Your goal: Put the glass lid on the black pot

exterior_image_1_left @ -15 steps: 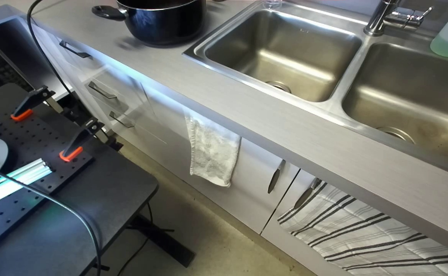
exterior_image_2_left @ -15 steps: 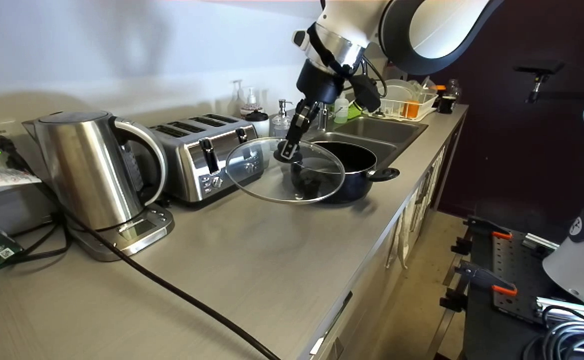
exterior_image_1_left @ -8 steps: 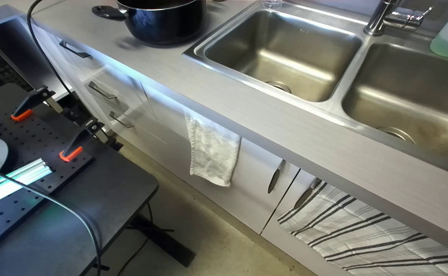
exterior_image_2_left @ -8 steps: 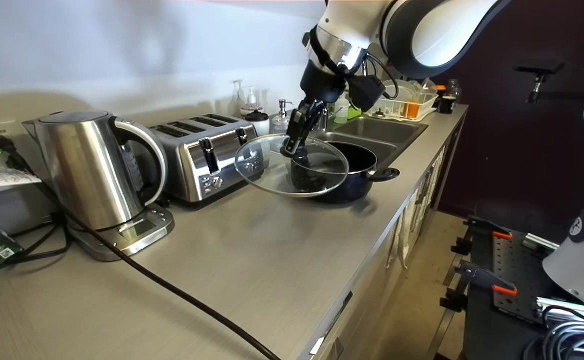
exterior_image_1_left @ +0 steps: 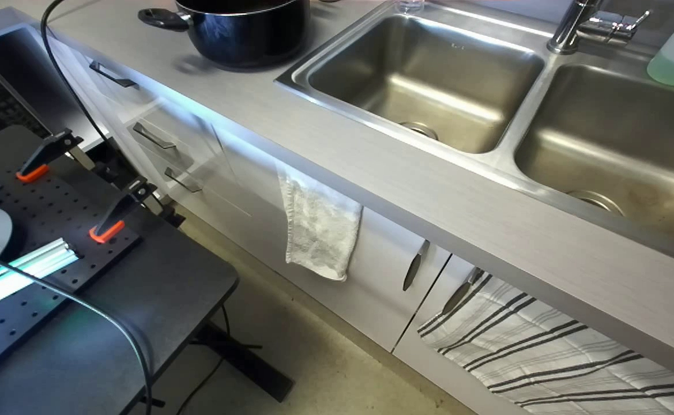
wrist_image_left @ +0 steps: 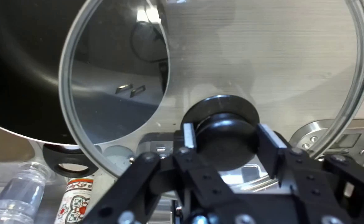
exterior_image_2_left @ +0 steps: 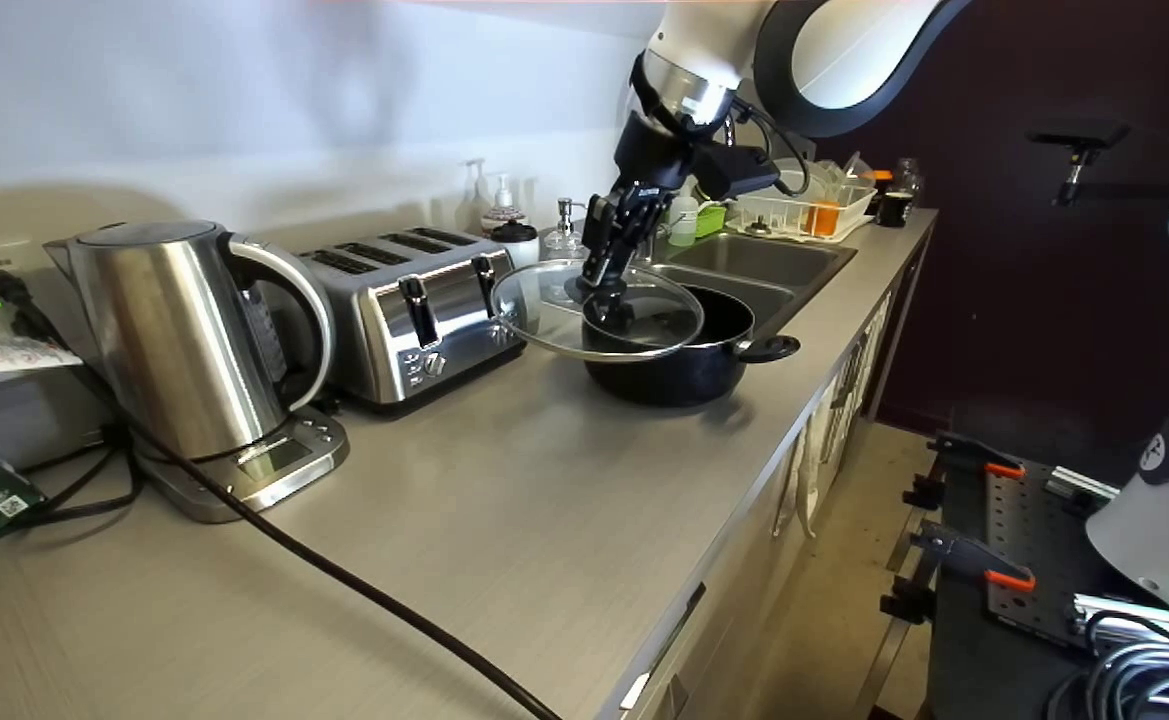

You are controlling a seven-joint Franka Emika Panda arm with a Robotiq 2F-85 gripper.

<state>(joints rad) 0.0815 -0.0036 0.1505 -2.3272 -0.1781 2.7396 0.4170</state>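
Observation:
The glass lid point(exterior_image_2_left: 544, 315) is round and see-through with a silvery rim and a black knob point(wrist_image_left: 227, 143). My gripper point(exterior_image_2_left: 602, 285) is shut on the knob and holds the lid in the air, slightly tilted, as an exterior view shows. The wrist view shows the gripper fingers point(wrist_image_left: 228, 137) on both sides of the knob. The glossy black pot point(exterior_image_1_left: 250, 37) stands on the counter beside the sink, also in an exterior view point(exterior_image_2_left: 669, 382). In the wrist view the lid point(wrist_image_left: 213, 59) overlaps only part of the pot's opening point(wrist_image_left: 20, 71); the rest lies over the counter.
A steel toaster point(exterior_image_2_left: 424, 320) and a kettle point(exterior_image_2_left: 174, 350) stand along the wall beside the lid. The sink point(exterior_image_1_left: 429, 86) lies behind the pot. Soap bottles point(exterior_image_2_left: 562, 235) stand near the wall. A black cable point(exterior_image_2_left: 344, 575) crosses the counter.
My gripper and the lid have moved right toward the pot in an exterior view. The lid has become flatter. The pot has not moved.

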